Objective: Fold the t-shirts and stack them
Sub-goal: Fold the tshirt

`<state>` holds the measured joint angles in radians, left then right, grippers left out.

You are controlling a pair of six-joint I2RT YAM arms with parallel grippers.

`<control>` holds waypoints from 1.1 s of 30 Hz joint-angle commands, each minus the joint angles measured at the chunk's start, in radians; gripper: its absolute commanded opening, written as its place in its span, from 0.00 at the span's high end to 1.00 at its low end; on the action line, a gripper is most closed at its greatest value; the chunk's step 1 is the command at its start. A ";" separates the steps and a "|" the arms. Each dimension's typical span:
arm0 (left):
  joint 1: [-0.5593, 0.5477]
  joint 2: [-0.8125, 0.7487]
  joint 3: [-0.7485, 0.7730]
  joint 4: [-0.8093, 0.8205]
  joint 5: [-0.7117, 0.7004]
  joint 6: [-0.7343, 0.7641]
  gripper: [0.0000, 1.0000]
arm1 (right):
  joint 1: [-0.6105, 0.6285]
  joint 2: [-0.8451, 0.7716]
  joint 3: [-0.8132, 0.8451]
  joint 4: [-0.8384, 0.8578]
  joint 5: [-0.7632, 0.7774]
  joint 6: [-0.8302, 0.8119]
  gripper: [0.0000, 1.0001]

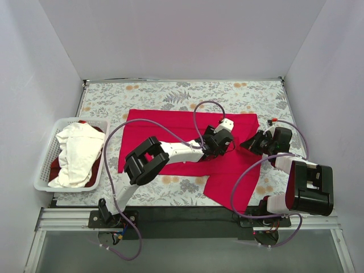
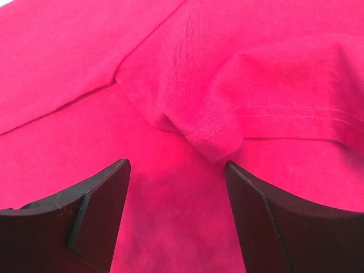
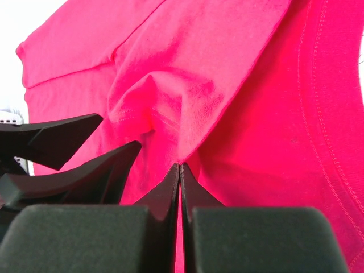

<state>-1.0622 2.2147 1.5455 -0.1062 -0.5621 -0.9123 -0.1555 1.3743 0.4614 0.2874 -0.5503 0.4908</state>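
Right hand (image 3: 180, 166) is clenched on a thin fold of the red shirt (image 1: 170, 122), spread right of the basket (image 1: 48, 151), likely to draw it over. Left hand (image 2: 177, 173) hangs released over a bunched hem (image 2: 213, 139), seemingly ready to pin it.

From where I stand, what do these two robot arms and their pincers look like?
The left arm and right arm are white links with chunky black joints, trailing purple cables. The left gripper and right gripper have black wedge fingers.
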 commanded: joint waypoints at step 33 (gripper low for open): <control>-0.002 -0.055 -0.048 0.129 0.059 0.092 0.34 | -0.007 -0.032 0.168 0.022 -0.051 0.221 0.99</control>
<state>-1.0626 2.1715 1.5017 -0.0212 -0.5037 -0.8261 -0.1570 1.3354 0.5896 0.2882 -0.5831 0.6941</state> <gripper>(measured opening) 0.662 0.020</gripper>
